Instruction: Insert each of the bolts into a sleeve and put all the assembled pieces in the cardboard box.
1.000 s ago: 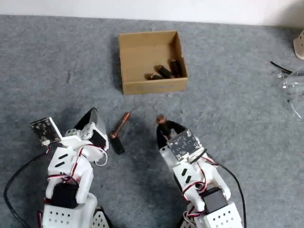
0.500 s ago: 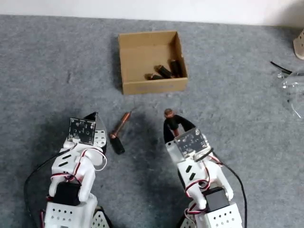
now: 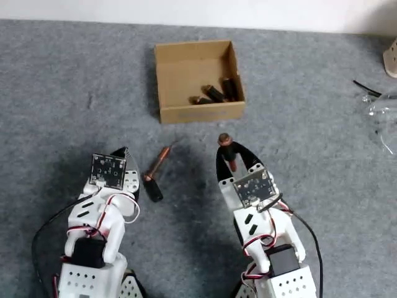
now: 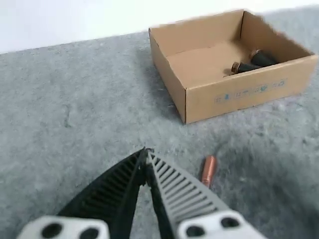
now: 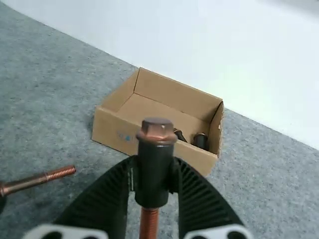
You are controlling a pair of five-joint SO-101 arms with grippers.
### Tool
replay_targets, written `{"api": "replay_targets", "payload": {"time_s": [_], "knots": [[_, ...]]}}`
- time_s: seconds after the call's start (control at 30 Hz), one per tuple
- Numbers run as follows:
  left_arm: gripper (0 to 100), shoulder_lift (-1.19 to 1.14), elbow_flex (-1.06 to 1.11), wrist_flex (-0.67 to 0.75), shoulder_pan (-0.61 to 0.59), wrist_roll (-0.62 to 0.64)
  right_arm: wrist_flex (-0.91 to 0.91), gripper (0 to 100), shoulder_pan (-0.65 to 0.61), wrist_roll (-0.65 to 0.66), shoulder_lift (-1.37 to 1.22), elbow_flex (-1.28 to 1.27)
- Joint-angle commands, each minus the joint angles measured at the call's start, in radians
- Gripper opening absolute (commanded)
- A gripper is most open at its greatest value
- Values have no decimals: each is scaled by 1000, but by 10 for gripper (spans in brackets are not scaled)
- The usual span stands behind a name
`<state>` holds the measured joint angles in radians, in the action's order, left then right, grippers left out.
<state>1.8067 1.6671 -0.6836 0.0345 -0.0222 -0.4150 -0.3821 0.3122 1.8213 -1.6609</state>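
Note:
The cardboard box stands on the grey mat with several assembled pieces inside. My right gripper is shut on an assembled piece, a copper bolt through a black sleeve, held upright a short way in front of the box. A loose copper bolt lies on the mat with a black sleeve at its near end. My left gripper is shut and empty, just left of that bolt.
Clear plastic pieces and a black cable lie at the mat's right edge. A pale object sits at the far right. Open mat stretches to the left of the box.
My right gripper carried the assembled piece up and to the right, closer to the box. My left arm swung its wrist round toward the loose bolt, then held still.

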Motion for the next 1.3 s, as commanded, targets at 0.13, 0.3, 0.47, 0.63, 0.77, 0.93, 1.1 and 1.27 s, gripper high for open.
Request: {"api": "replay_targets", "payload": {"time_s": [0.13,0.3,0.47,0.63,0.77,0.93,1.1,1.27], "knots": [[6,2,28,100,-8,-5,47,5,18,-5,-289,245],[6,-1,28,103,-8,-6,47,5,18,-6,-737,616],[6,-1,28,104,-8,-6,25,5,19,-5,-1181,1035],[7,-1,28,104,-8,-6,-107,5,48,-8,-1604,1480],[7,2,28,104,-8,-6,-259,5,71,-8,-1914,1854],[7,2,28,106,-8,-6,-426,5,104,-8,-2262,2304],[7,2,28,106,-8,-6,-564,5,128,-8,-2566,2697],[7,2,28,106,-8,-6,-679,5,125,-8,-2807,2985]]}}
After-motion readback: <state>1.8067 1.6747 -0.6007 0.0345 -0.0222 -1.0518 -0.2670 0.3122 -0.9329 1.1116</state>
